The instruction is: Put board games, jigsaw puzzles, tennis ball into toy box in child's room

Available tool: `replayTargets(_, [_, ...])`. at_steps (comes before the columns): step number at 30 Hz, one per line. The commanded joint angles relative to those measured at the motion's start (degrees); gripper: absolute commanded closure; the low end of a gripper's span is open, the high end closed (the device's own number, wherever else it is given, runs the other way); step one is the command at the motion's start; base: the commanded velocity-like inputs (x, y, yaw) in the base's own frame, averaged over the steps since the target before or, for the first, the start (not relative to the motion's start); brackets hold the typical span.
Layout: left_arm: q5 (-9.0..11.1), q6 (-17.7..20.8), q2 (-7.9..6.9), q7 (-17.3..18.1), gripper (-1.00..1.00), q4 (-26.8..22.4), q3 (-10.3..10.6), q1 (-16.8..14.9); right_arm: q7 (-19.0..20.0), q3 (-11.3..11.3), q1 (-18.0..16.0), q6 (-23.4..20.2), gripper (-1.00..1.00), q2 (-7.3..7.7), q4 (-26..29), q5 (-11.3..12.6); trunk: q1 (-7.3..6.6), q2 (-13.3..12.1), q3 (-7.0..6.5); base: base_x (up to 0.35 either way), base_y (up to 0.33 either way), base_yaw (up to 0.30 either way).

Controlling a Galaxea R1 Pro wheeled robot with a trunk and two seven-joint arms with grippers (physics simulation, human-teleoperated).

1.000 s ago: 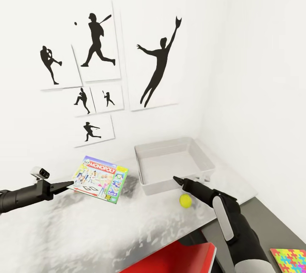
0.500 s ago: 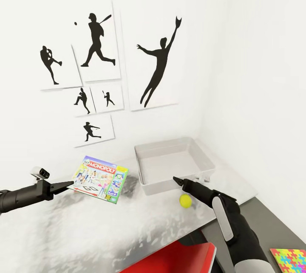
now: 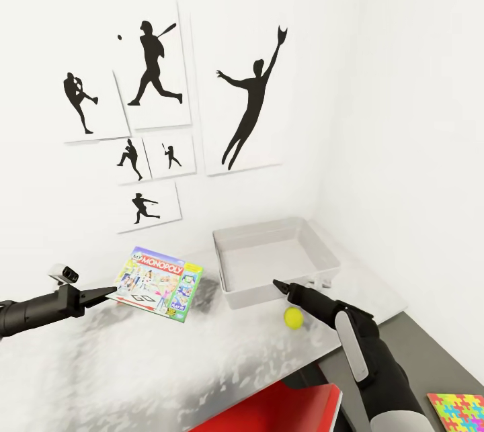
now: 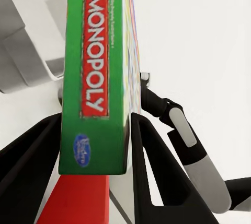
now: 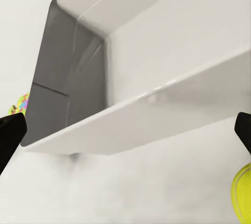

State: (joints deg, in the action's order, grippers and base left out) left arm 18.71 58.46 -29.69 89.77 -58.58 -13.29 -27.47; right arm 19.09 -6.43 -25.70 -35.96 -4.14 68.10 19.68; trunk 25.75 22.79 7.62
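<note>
1. Nothing has visibly moved since the earlier frames; both arms and all items hold the same positions.
2. Left gripper [image 4: 94, 145]: jaws closed on the near edge of the board game [image 3: 159, 282], held in the air at the left over the table [image 3: 202, 358].
3. Board game markings: "MY MONOPOLY" on the lid; "MONOPOLY" in white on red along the green side.
4. Right gripper [image 3: 277, 283]: fingers spread wide apart, holding nothing, pointed at the near wall of the toy box [image 3: 252, 297].
5. Tennis ball [image 3: 293, 317]: on the table, just right of and below the right gripper, near the toy box.
6. Jigsaw puzzle [image 3: 458, 410]: flat at the near right.
7. Red item [image 3: 282, 412]: at the near table edge, unidentified.
8. Baseball silhouette prints [image 3: 154, 123]: on the far wall.
</note>
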Motion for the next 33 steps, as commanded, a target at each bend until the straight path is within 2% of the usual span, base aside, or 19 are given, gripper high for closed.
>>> replayTargets(1, [0.0,0.6,-0.02,0.2,1.00,0.0,0.0,0.0,0.2,-0.2,-0.1,-0.4,-1.00,-0.05,0.1,0.1,0.04,0.1,0.13,0.000,0.000,0.000])
replayTargets(4, [0.0,0.6,0.80,0.2,1.00,-0.1,0.1,-0.1,0.2,-0.3,-0.1,-0.5,-1.00,-0.01,0.1,0.2,0.04,0.1,0.13,0.000,0.000,0.000])
replayTargets(7, [-0.5,0.9,4.27,0.2,1.00,-0.7,0.2,-1.0,0.2,-0.4,-0.1,-0.6,-1.00,0.00,0.3,0.2,0.04,0.1,0.13,0.000,0.000,0.000])
replayTargets(8, [-0.6,0.9,4.68,0.2,1.00,-0.8,0.2,-1.6,0.2,-0.4,-0.1,-0.6,-1.00,0.00,0.3,0.2,0.04,0.1,0.13,0.000,0.000,0.000])
replayTargets(10, [-1.1,1.3,6.17,0.2,1.00,-1.0,0.2,-6.3,0.2,-0.4,-0.1,-0.6,-1.00,0.00,0.4,0.2,0.04,0.1,0.13,0.000,0.000,0.000])
replayTargets(15, [-1.2,1.5,7.64,0.2,1.00,0.7,0.3,-12.9,0.1,-0.4,-0.1,-0.7,-1.00,0.07,0.5,0.1,0.04,0.1,0.13,0.000,0.000,0.000])
replayTargets(17, [-1.4,1.5,8.94,-0.8,1.00,4.4,0.3,-17.0,0.1,-0.4,-0.1,-0.9,-1.00,0.13,0.5,0.1,0.04,0.1,0.13,0.000,0.000,0.000])
replayTargets(18, [-1.5,1.5,9.32,-1.3,1.00,5.3,0.3,-17.9,0.1,-0.5,-0.1,-0.9,-1.00,0.15,0.6,0.1,0.04,0.1,0.13,0.000,0.000,0.000])
replayTargets(22, [-2.9,1.5,13.20,-7.4,1.00,12.3,1.8,-23.7,0.1,-0.5,-0.1,-1.0,-1.00,0.22,0.6,0.0,0.04,0.1,0.13,0.000,0.000,0.000])
replayTargets(24, [-3.1,1.5,14.93,-10.0,1.00,14.2,2.3,-25.2,0.1,-0.5,-0.1,-1.0,-1.00,0.58,0.6,0.1,0.04,0.1,0.13,0.000,0.000,0.000])
replayTargets(26, [-3.2,1.5,17.28,-14.2,1.00,15.5,2.7,-26.7,0.1,-0.5,-0.1,-1.1,-1.00,1.49,0.6,0.2,0.04,0.1,0.13,0.000,0.000,0.000])
replayTargets(27, [-3.2,1.5,17.84,-15.3,1.00,15.7,2.7,-27.0,0.1,-0.5,-0.1,-1.1,-1.00,1.74,0.6,0.2,0.04,0.1,0.13,0.000,0.000,0.000])
replayTargets(30, [-3.2,1.5,21.43,-21.7,1.00,16.3,2.8,-28.3,0.2,-0.5,-0.1,-1.2,-1.00,3.41,0.6,0.3,0.04,0.1,0.13,0.000,0.000,0.000])
replayTargets(31, [-3.2,1.5,22.00,-22.6,1.00,16.4,2.8,-28.5,0.2,-0.6,-0.1,-1.3,-1.00,3.77,0.6,0.3,0.04,0.1,0.13,0.000,0.000,0.000])
replayTargets(33, [-3.1,1.5,24.02,-26.0,1.00,16.6,2.8,-28.8,0.5,-1.0,-0.1,-1.4,-1.00,5.28,0.6,0.4,0.04,0.1,0.13,0.000,0.000,0.000])
